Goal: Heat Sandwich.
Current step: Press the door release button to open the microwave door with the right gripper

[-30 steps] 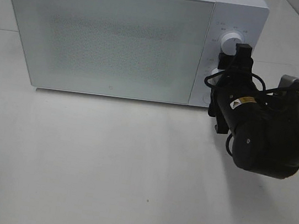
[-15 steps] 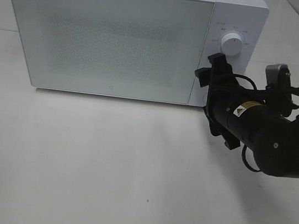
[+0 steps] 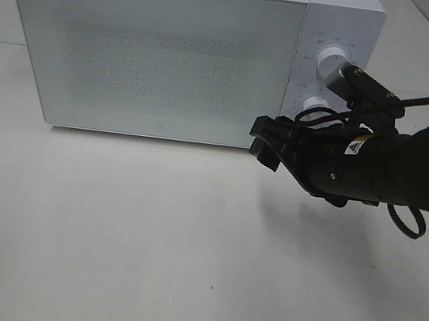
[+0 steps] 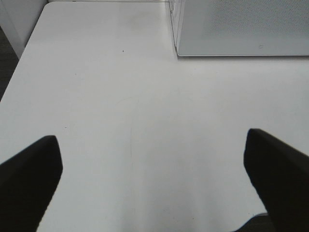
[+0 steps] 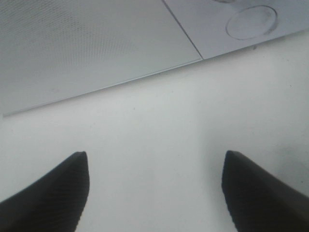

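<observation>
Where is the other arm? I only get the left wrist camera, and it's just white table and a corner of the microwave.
Observer: The right arm reaches in front of the microwave, with its jaws near the lower right corner of the door.
Operator: Is it holding the sandwich?
Observer: No. The right wrist view shows its jaws open, with only bare table between them.
Operator: So where's the sandwich?
Observer: No view shows it. From the high camera the whole door is shut, and I can't see through it.
</observation>
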Controlling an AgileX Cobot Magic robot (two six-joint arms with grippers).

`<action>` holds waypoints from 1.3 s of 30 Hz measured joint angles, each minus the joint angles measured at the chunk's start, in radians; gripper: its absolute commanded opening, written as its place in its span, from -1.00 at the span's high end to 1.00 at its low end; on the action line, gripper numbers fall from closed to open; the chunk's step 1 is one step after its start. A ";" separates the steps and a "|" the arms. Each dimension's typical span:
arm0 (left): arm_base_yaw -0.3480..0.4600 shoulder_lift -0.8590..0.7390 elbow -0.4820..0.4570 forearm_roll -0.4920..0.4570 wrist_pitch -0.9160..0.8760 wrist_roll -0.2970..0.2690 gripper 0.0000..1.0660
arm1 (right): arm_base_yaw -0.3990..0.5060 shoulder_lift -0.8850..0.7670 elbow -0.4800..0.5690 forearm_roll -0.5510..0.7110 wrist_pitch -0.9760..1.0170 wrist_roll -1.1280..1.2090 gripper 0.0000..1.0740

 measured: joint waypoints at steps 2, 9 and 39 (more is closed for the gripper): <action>0.000 0.000 0.000 0.000 0.000 0.000 -0.83 | 0.000 -0.032 -0.030 -0.004 0.092 -0.108 -0.39; 0.000 0.000 0.000 0.000 0.000 0.000 -0.83 | 0.000 -0.067 -0.066 -0.057 0.261 -0.206 -0.39; 0.000 0.000 0.000 0.000 0.000 0.000 -0.83 | 0.000 -0.700 -0.072 -0.508 0.940 -0.044 -0.39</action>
